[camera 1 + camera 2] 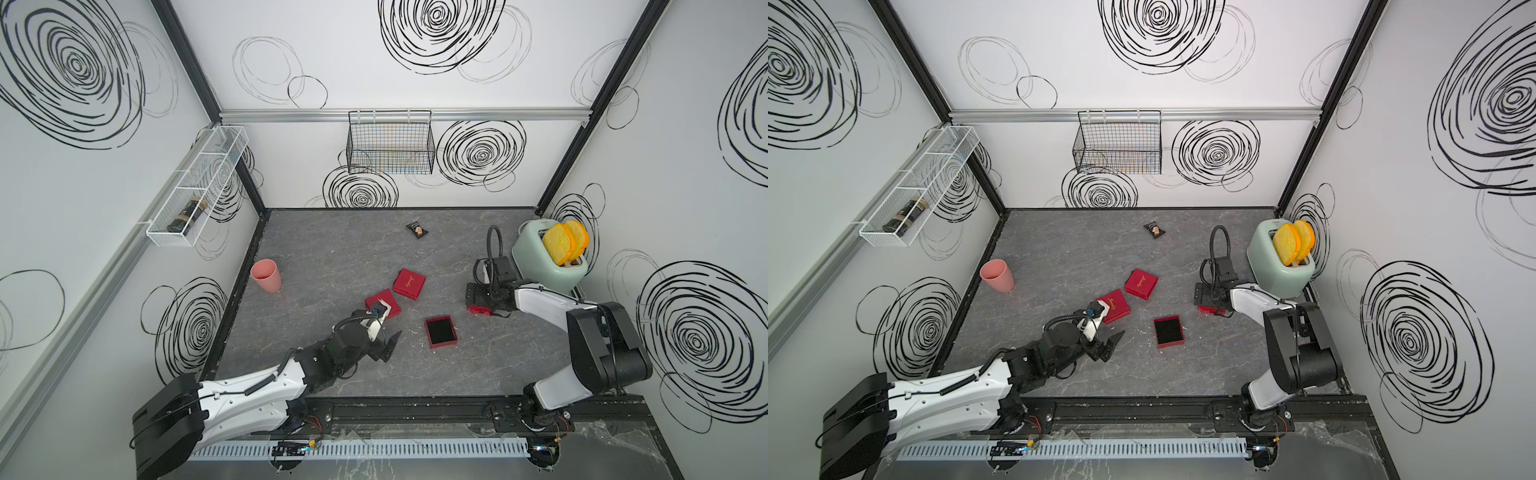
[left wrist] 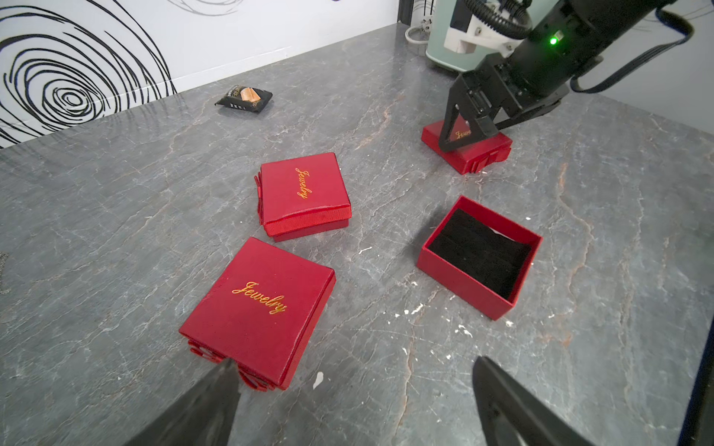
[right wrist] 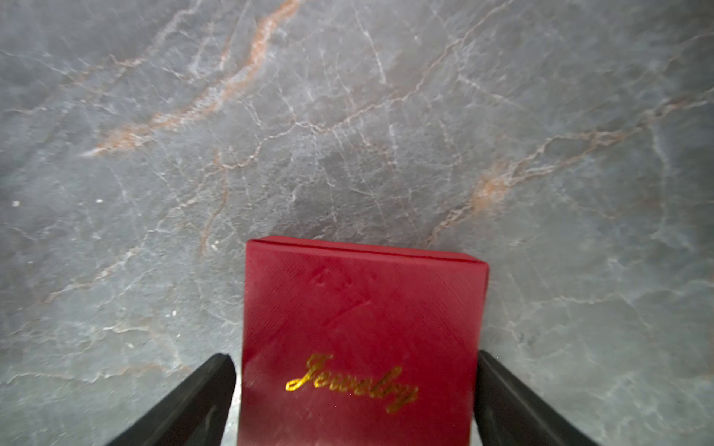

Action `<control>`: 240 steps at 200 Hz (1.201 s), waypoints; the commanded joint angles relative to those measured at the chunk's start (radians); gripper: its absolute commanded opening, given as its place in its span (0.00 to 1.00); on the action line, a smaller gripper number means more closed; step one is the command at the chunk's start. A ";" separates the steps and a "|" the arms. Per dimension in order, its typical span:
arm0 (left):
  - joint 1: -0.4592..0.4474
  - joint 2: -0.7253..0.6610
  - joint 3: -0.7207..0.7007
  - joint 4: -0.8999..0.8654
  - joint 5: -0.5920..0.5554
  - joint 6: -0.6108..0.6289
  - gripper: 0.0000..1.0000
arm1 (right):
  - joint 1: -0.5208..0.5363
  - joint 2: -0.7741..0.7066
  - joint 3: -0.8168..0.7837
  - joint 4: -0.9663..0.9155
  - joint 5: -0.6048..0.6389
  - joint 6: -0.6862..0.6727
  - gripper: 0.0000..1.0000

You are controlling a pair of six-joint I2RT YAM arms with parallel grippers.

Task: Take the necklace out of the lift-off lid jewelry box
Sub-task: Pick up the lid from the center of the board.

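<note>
The necklace, a fine pale chain, cannot be made out with any certainty. The open square red cardboard box base shows only its black padded lining, which suggests the chain is already out. A faint pale squiggle on the grey marbled worktop, at the very margin of the left wrist view, may be it, but it is too slight to tell.

The base sits a little right of the worktop's middle, toward the front edge, uncovered so its inside can be reached. What I take to be its flat red lid, lettered "Jewelry" in gold, lies well apart toward the right edge, seemingly parked clear of the work. The right gripper stands over it with fingers spread wide, one on either side. It is not clamping the lid, and I cannot tell whether the fingers touch its edges.

The left gripper hangs low just left of the base, fingers wide apart and empty. One fingertip is at the ribbon bow of the nearer closed red gift box. The second closed red gift box lies just beyond, near the centre. Both look like untouched decoys.

Farther out are a pink plastic cup by the left edge, a black snack packet near the back edge, and a mint-green toaster holding yellow slices in the back right corner.
</note>
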 commanded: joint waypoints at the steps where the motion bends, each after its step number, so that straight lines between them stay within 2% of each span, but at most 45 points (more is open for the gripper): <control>1: 0.009 0.004 0.015 0.013 0.006 0.013 0.96 | 0.003 0.022 0.031 -0.037 0.035 -0.008 0.97; 30: 0.010 0.014 0.015 0.017 0.014 0.015 0.96 | 0.004 0.021 0.032 -0.040 0.061 0.002 1.00; 57: 0.010 0.032 0.021 0.024 0.025 0.014 0.96 | 0.004 0.006 0.039 -0.054 0.071 0.005 0.87; 91: 0.010 0.053 0.027 0.033 0.051 0.013 0.96 | 0.031 -0.055 0.052 -0.087 0.057 0.012 0.83; 130: -0.005 0.092 0.032 0.058 0.140 0.009 0.97 | 0.107 -0.134 0.061 -0.152 -0.068 0.016 0.80; 173: -0.064 0.180 0.067 0.076 0.133 -0.002 1.00 | 0.212 -0.214 0.025 -0.169 -0.240 0.028 0.80; 208: -0.094 0.268 0.087 0.143 0.118 -0.046 0.92 | 0.233 -0.260 -0.017 -0.156 -0.351 0.032 0.80; 240: -0.102 0.360 0.100 0.229 0.119 -0.057 0.86 | 0.234 -0.280 -0.051 -0.164 -0.385 0.024 0.80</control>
